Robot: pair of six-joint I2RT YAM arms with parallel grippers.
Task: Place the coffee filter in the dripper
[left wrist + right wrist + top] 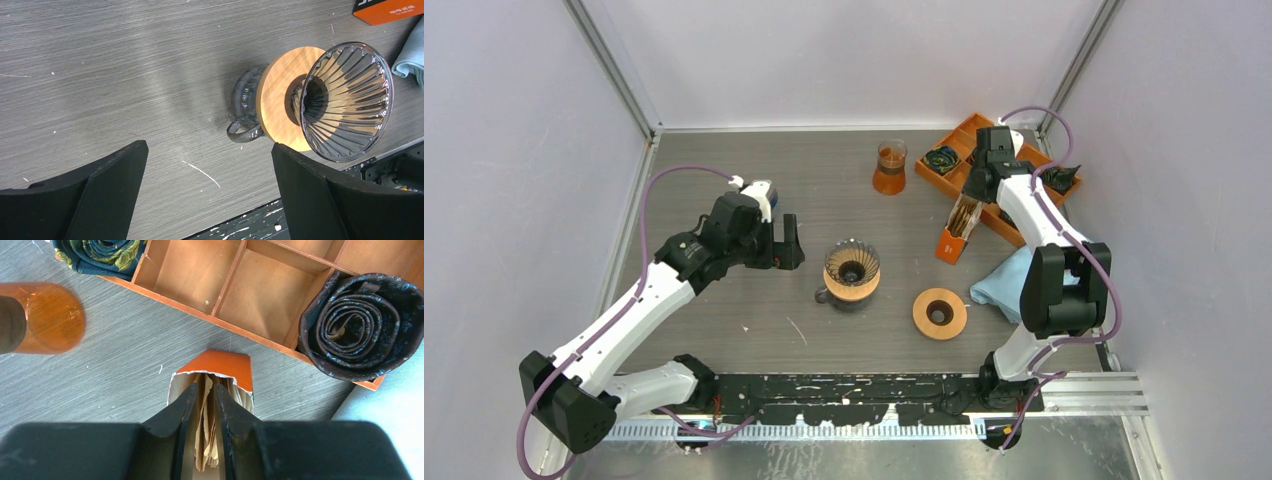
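Note:
The glass dripper (852, 270) with a wooden collar stands mid-table, empty; in the left wrist view it (345, 100) lies at the upper right. My left gripper (789, 243) is open and empty, just left of the dripper, its jaws wide apart (209, 147). An orange filter box (954, 235) stands tilted by the tray. My right gripper (969, 205) reaches down into the box's open top (220, 365), its jaws (205, 390) slightly open around brown paper coffee filters (206, 430) inside.
An orange tray (972, 128) with compartments (230, 290) sits back right, holding rolled ties (357, 332). An amber glass (890, 166) stands left of it. A wooden ring (940, 312) and a blue cloth (999, 280) lie front right of the dripper.

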